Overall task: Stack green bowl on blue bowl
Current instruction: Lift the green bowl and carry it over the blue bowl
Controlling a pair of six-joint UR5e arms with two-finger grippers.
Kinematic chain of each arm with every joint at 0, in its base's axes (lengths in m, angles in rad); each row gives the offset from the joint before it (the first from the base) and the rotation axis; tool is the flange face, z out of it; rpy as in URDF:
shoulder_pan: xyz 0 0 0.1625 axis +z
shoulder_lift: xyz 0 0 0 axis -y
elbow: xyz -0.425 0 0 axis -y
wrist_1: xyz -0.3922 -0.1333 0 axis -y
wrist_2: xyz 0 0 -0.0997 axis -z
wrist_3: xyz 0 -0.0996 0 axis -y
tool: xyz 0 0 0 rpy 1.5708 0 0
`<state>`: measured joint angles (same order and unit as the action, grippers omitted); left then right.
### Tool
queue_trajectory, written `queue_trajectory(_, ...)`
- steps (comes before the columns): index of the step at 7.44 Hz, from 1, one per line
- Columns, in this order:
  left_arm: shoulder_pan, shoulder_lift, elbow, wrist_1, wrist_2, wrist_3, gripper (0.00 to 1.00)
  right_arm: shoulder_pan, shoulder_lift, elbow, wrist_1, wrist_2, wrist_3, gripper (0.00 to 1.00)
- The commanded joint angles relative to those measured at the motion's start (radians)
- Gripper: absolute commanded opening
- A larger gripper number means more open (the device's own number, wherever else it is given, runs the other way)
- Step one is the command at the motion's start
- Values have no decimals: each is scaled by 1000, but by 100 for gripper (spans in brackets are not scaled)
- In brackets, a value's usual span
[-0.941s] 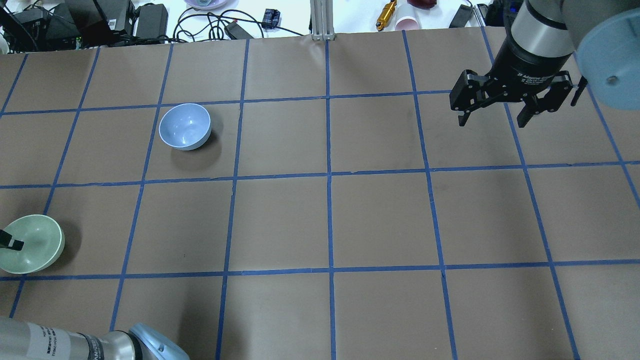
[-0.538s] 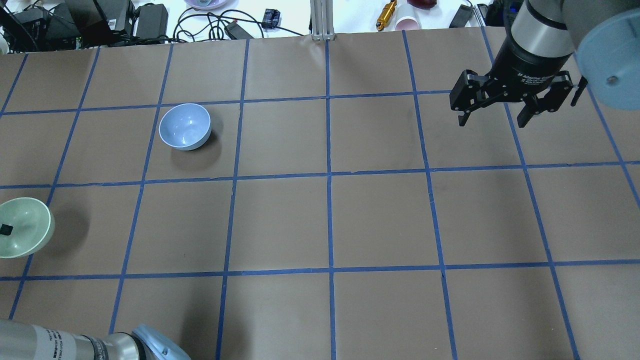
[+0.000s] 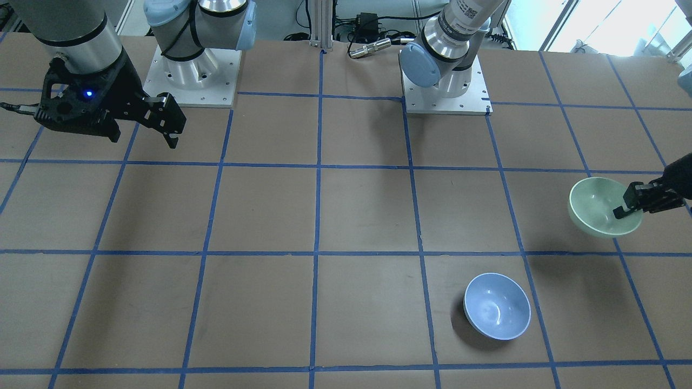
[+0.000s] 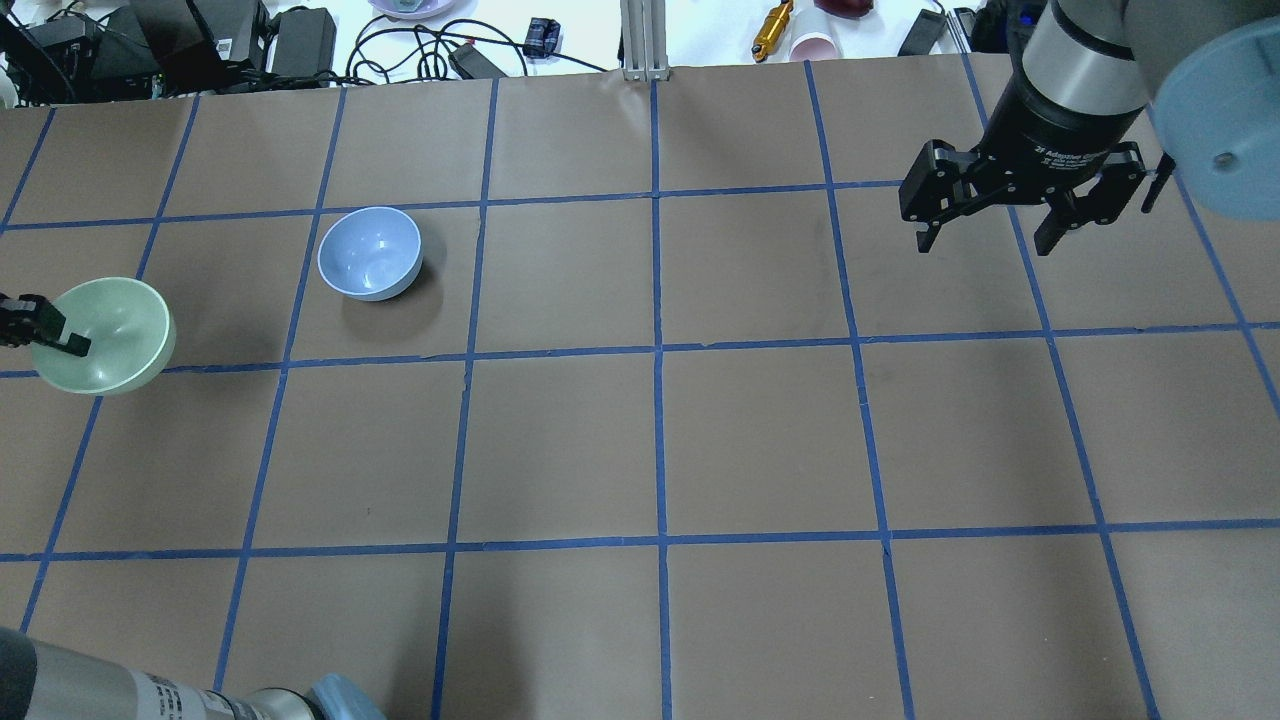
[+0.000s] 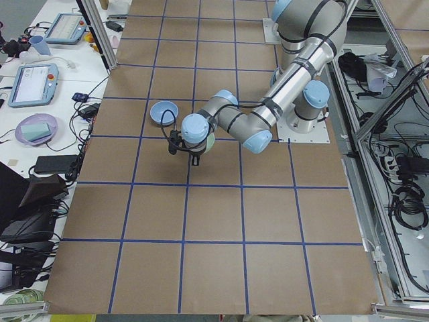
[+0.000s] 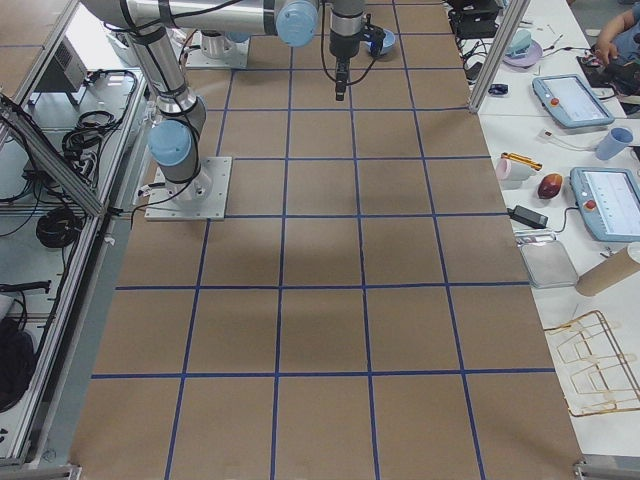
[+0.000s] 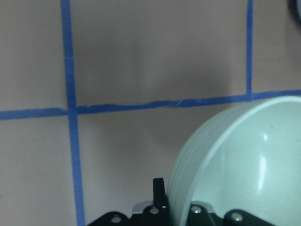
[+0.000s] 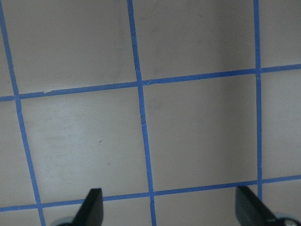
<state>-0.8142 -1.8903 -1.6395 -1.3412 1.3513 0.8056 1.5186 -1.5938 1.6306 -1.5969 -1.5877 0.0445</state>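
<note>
The green bowl [image 4: 108,334] hangs above the table at the far left, held by its rim in my left gripper [image 4: 62,340], which is shut on it. It also shows in the front view [image 3: 599,207], where my left gripper [image 3: 627,207] grips its rim, and it fills the lower right of the left wrist view [image 7: 244,165]. The blue bowl [image 4: 369,253] stands upright and empty on the table, to the right of the green bowl and a little farther back; it also shows in the front view [image 3: 497,306]. My right gripper [image 4: 990,235] is open and empty, high at the far right.
Brown table paper with a blue tape grid [image 4: 658,350]. Cables, power bricks, a pink cup [image 4: 812,44] and a yellow tool [image 4: 772,28] lie beyond the far edge. The arm bases [image 3: 444,81] stand at the robot's side of the table.
My left gripper has carried the green bowl up and away from the near edge, toward the blue bowl. The right arm and the blue bowl have not moved.
</note>
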Motion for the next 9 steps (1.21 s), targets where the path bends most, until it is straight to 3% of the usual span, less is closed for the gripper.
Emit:
queue_trajectory(1,-132,-15,21,2,-73,-171,0,0,0,0,0,0,0,100)
queue_trajectory(4,-246,-39,21,64,-141,-293,0,0,0,0,0,0,0,100)
queue_trajectory(9,-290,-174,87,148,-243,-359,0,0,0,0,0,0,0,100)
